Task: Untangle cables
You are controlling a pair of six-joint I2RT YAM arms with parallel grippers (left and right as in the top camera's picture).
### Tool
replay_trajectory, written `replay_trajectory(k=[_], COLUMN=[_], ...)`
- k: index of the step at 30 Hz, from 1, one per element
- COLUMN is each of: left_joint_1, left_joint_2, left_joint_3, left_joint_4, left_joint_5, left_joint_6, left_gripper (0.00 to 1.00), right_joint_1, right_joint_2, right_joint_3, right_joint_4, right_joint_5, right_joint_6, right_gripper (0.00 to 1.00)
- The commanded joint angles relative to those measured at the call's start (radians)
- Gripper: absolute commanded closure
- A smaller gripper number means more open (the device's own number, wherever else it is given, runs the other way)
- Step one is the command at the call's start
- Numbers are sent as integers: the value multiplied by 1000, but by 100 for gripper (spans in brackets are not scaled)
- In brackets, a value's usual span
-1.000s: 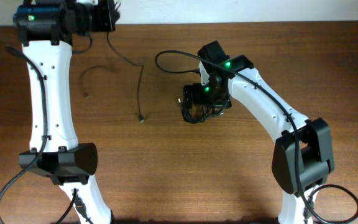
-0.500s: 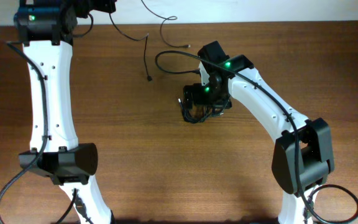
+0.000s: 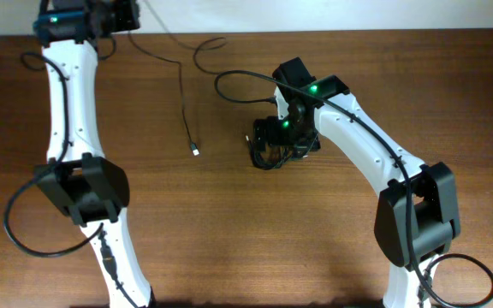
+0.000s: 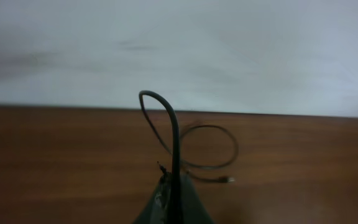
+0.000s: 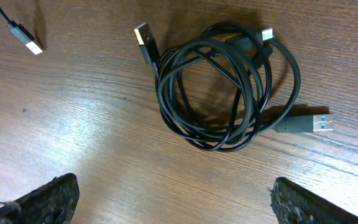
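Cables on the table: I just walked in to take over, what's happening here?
The left gripper, at the far edge of the table, is shut on one loose cable, which trails across the wood to its free plug. The right gripper hangs open over the coiled bundle, gripping nothing. That bundle is not yet untangled.

counter: mid-brown, streaky wood grain with darker lines. coiled cables: glossy black. loose cable: black, silver at the tip. flat plug: silver with a black shell. big plug: black shell, silver end, blue insert. arms: white shells, black joints, green lights. right tool: fingertips black, flecked grey. wall: flat pale grey.
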Motion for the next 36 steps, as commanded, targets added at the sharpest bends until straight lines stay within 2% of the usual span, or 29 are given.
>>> replay_trajectory(k=[1,7,11,12,13,14,15,16,23,25,27,29,31,33,36], left_joint_1=[85,222,300,317,335,358,377,394,476,476,474,464,452,439,428], left_joint_2=[29,121,205,220,236,251,260,268,261,256,251,250,250,259,298], left_joint_3=[3,3,3,3,3,3,3,3,3,3,3,3,3,2,-2], left_joint_4=[11,42,74,78,81,80,77,76,70,61,38,18,-25,-92,-130], left_joint_5=[-52,-63,-189,-229,-261,-280,-280,-280,-276,-275,-214,-64,-79,-174,-214], left_joint_6=[-13,-13,-13,-13,-13,-13,-13,-13,-14,-60,-103,-103,-101,-36,77], left_gripper=[97,93,90,84,57,37,28,0,1,1,1,1,0,8,8], right_joint_1=[1,1,1,1,1,1,1,1,1,1,1,1,1,1,1], right_joint_2=[6,6,6,6,6,6,6,6,6,6,6,6,6,6,6], right_joint_3=[1,1,1,1,1,1,1,1,1,1,1,1,1,1,1], right_joint_4=[-5,-14,-26,-31,-37,-41,-42,-41,-45,-48,-48,-48,-48,-50,-50], right_joint_5=[-9,-9,-9,-9,-9,-9,-9,-9,-10,-9,-9,-10,-10,-12,-24], right_joint_6=[-6,-6,-6,-6,-6,-6,-6,-6,-6,-6,-6,-6,-6,-6,-6], right_gripper=[1,1,2,1,1,2,1,1,1,1,1,1,1,1,1])
